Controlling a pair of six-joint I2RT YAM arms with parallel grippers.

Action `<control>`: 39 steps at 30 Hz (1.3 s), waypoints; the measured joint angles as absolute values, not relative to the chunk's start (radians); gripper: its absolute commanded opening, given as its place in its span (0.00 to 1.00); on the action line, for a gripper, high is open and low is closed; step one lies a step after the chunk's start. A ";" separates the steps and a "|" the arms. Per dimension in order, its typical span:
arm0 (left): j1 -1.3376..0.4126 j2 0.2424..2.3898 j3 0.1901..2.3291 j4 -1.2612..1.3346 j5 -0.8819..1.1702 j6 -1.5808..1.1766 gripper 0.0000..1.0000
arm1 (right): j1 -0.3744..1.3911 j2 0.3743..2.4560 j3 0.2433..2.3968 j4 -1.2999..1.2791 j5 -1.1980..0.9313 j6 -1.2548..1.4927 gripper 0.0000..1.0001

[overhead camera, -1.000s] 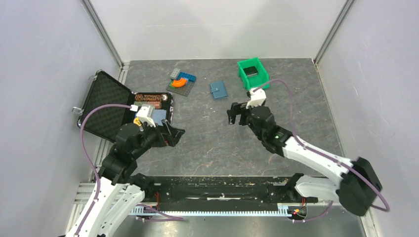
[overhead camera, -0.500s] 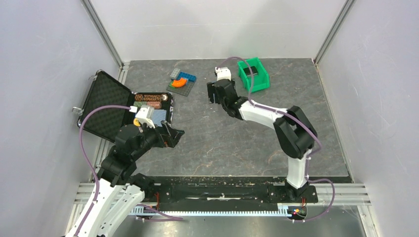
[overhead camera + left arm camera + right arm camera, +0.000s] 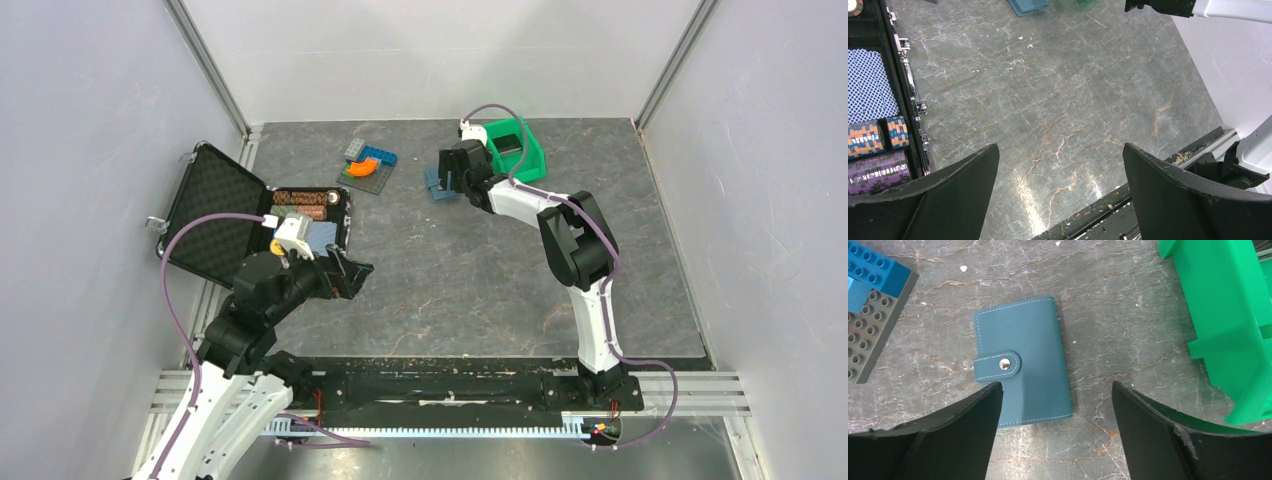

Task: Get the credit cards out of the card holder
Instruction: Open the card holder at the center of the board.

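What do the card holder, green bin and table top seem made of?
The card holder: probably leather or faux leather, matte teal, light edge stitching, metal-looking snap. The green bin: rigid moulded plastic, slightly glossy, ribbed walls. The table: grey stone-look surface with rusty veins; real stone or print, unclear.

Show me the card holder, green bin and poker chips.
card holder [image 3: 1030, 347]: right wrist view, closed cover.
green bin [image 3: 1218, 305]: right wrist view, outer wall.
poker chips [image 3: 878, 172]: left wrist view, purple stack.
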State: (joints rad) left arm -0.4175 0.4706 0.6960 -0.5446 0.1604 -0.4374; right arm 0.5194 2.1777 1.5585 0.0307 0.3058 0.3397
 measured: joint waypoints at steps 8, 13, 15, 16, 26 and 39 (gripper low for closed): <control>-0.418 0.472 0.692 -0.545 0.161 -0.437 1.00 | 0.498 2.206 1.573 0.028 0.235 0.323 0.64; -0.418 0.473 0.692 -0.545 0.161 -0.437 1.00 | 0.491 2.241 1.585 0.028 0.187 0.332 0.59; -0.418 0.473 0.692 -0.545 0.161 -0.437 1.00 | 0.487 2.257 1.589 0.028 0.167 0.340 0.56; -0.418 0.473 0.692 -0.545 0.161 -0.437 1.00 | 0.486 2.261 1.592 0.031 0.155 0.345 0.53; -0.418 0.473 0.691 -0.545 0.160 -0.437 1.00 | 0.480 2.259 1.574 0.064 0.088 0.353 0.18; -0.418 0.493 0.684 -0.544 0.161 -0.437 1.00 | 0.478 2.031 1.224 0.151 -0.094 0.223 0.00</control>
State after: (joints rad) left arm -0.4179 0.4931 0.6842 -0.5442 0.1612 -0.4374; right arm 0.4778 2.0308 1.2236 0.1513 -0.0940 0.2230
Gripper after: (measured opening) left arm 0.997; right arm 0.023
